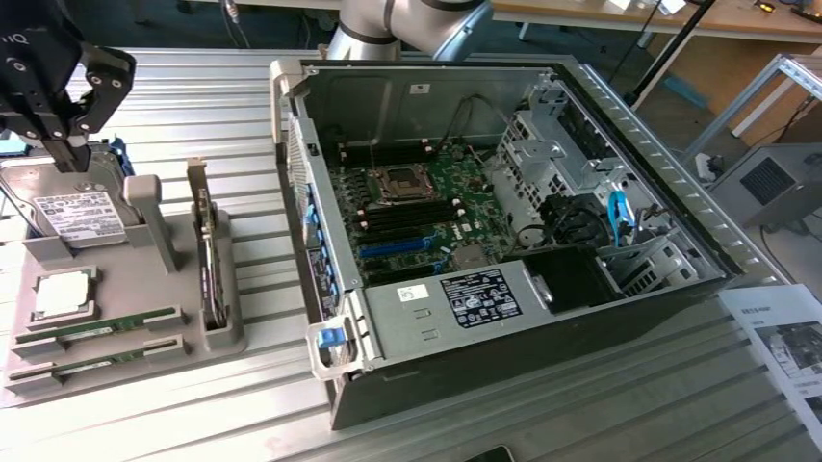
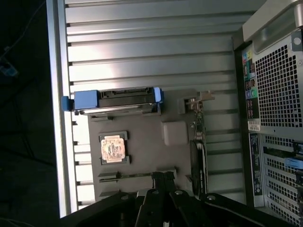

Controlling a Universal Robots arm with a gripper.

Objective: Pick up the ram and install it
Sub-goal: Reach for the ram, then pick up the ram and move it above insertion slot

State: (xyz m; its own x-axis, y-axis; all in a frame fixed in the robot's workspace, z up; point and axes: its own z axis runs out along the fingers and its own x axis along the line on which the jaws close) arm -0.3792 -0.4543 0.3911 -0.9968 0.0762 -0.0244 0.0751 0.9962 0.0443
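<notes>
Two ram sticks lie in slots at the near end of the grey tray (image 1: 173, 332): one ram stick (image 1: 100, 331) and a second ram stick (image 1: 88, 365) beside it. In the wrist view a ram stick (image 2: 135, 175) shows edge-on as a thin line on the tray (image 2: 142, 142). My black gripper (image 1: 67, 154) hangs above the tray's far end, over the hard drive (image 1: 77, 214), well apart from the ram. Its fingers (image 2: 160, 187) are shut together and hold nothing. The open computer case (image 1: 424, 327) shows its motherboard (image 1: 444, 207) with black memory slots (image 1: 404, 217).
On the tray also sit a square silver processor (image 1: 62, 294) and an upright expansion card (image 1: 206, 255) with a metal bracket. The blue-handled hard drive (image 2: 116, 100) and the case's rear grille (image 2: 277, 85) appear in the wrist view. A paper sheet (image 1: 790, 342) lies at the exterior view's right.
</notes>
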